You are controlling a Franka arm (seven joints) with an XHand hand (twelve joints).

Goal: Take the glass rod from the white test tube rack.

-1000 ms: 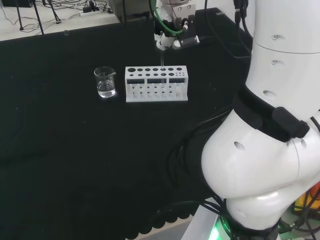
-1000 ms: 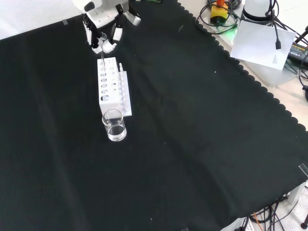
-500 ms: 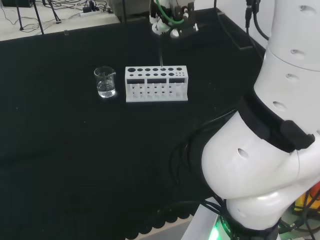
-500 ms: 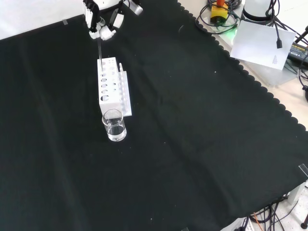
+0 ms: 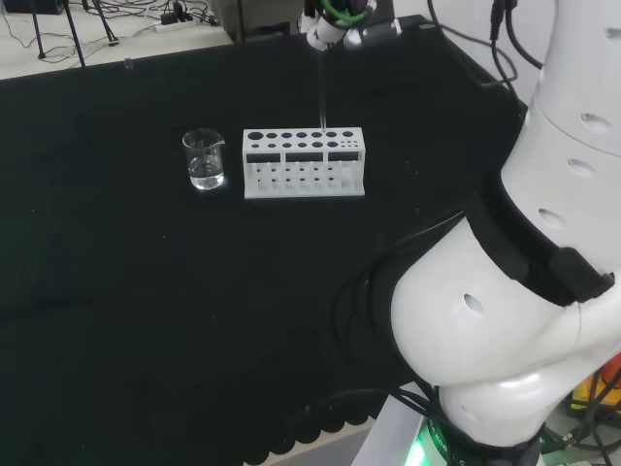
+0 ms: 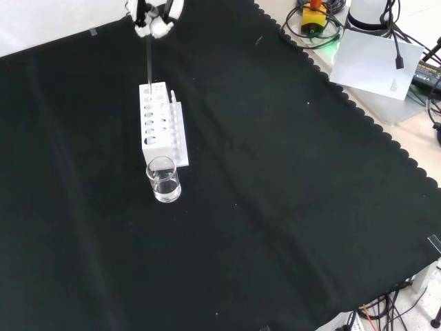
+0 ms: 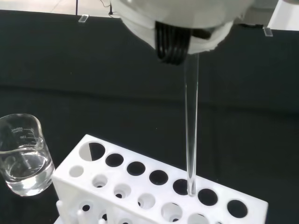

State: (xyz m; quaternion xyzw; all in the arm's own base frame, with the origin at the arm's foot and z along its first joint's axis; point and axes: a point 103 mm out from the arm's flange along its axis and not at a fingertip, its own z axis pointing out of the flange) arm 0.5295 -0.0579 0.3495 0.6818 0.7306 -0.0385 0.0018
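Black cloth covers the tabletop. In the head view, going left to right, a small beaker holding a little clear liquid stands just left of the white rack. Above the rack's right half, the robot hand pinches the top of the glass rod, which hangs upright. In the wrist view, the rod's lower tip sits right at the mouth of a far-row hole. To finish cleanly, the lift should probably go straight up until the tip is well clear, with no sideways drift that could knock the rim.
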